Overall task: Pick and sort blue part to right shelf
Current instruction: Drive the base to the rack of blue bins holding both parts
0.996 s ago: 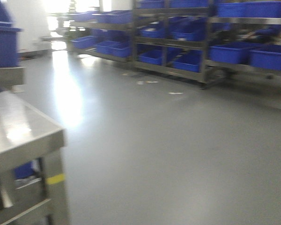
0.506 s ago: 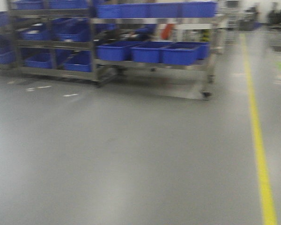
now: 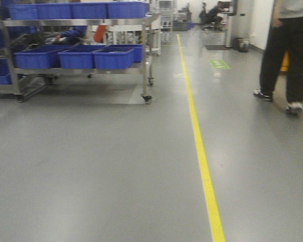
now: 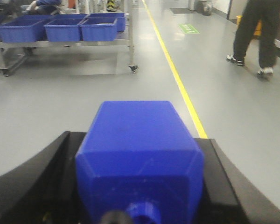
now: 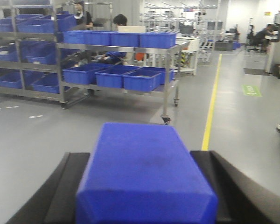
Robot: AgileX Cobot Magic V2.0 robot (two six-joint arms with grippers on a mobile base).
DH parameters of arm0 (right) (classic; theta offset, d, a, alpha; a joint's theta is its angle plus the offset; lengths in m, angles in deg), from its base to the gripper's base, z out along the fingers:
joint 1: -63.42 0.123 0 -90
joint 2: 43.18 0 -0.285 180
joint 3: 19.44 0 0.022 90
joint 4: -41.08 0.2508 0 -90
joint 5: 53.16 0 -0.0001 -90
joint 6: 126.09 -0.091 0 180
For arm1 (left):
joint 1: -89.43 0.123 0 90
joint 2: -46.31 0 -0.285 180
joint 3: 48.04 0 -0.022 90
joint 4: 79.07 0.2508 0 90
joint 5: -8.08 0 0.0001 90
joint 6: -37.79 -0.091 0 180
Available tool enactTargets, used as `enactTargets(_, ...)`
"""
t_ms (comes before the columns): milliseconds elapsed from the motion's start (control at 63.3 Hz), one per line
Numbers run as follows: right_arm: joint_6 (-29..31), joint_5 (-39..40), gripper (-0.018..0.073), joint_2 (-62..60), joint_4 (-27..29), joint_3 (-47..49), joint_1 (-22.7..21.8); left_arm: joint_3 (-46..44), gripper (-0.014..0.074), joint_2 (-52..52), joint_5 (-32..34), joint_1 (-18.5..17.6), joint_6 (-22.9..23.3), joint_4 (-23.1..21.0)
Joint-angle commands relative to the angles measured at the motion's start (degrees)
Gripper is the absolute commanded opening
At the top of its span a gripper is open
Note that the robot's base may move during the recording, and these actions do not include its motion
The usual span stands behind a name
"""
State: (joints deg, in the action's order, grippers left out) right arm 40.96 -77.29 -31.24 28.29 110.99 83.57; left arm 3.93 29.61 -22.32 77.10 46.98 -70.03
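In the left wrist view my left gripper (image 4: 139, 156) is shut on a blue part (image 4: 136, 126), a blocky blue piece between the two black fingers (image 4: 44, 175). In the right wrist view my right gripper (image 5: 142, 161) is shut on another blue part (image 5: 141, 179) of similar shape. Both are carried above the grey floor. A grey steel-framed rack (image 3: 76, 22) on casters with large blue bins (image 3: 76, 56) stands at the far left of the front view. It also shows in the left wrist view (image 4: 60, 43) and the right wrist view (image 5: 112, 47). No roller track shows from here.
A yellow floor line (image 3: 202, 151) runs away from me right of the rack. A person in dark trousers (image 3: 288, 50) stands at the far right, also in the left wrist view (image 4: 256, 32). More racks with blue bins (image 5: 23, 56) stand further left. People sit behind the rack.
The front view has swung to the right: the steel table at the left is gone, the racks have slid left, and the yellow line and the standing person have come into view.
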Motion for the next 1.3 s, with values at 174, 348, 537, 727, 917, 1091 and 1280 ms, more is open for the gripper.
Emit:
enactTargets(174,0.24,5.44,0.0215,1.27,-0.96,1.49,-0.45,-1.49,0.0335,-1.24,5.11,0.06,0.02,0.18)
enactTargets(348,0.24,5.48,0.0215,1.22,-0.96,1.49,-0.45,-1.49,0.0335,-1.12,5.21,0.06,0.02,0.18)
enactTargets(537,0.24,5.48,0.0215,1.22,-0.96,1.49,-0.45,-1.49,0.0335,-1.12,5.21,0.06,0.02,0.18)
enactTargets(727,0.24,5.42,0.0215,1.22,-0.96,1.49,-0.45,-1.49,0.0335,-1.12,5.21,0.06,0.02,0.18)
enactTargets(917,0.24,5.42,0.0215,1.22,-0.96,1.49,-0.45,-1.49,0.0335,-1.12,5.21,0.06,0.02,0.18)
enactTargets(1091,0.24,5.42,0.0215,1.22,-0.96,1.49,-0.45,-1.49,0.0335,-1.12,5.21,0.06,0.02,0.18)
enactTargets(1280,0.24,5.42,0.0215,1.22,-0.96,1.49,-0.45,-1.49,0.0335,-1.12,5.21,0.06,0.02,0.18)
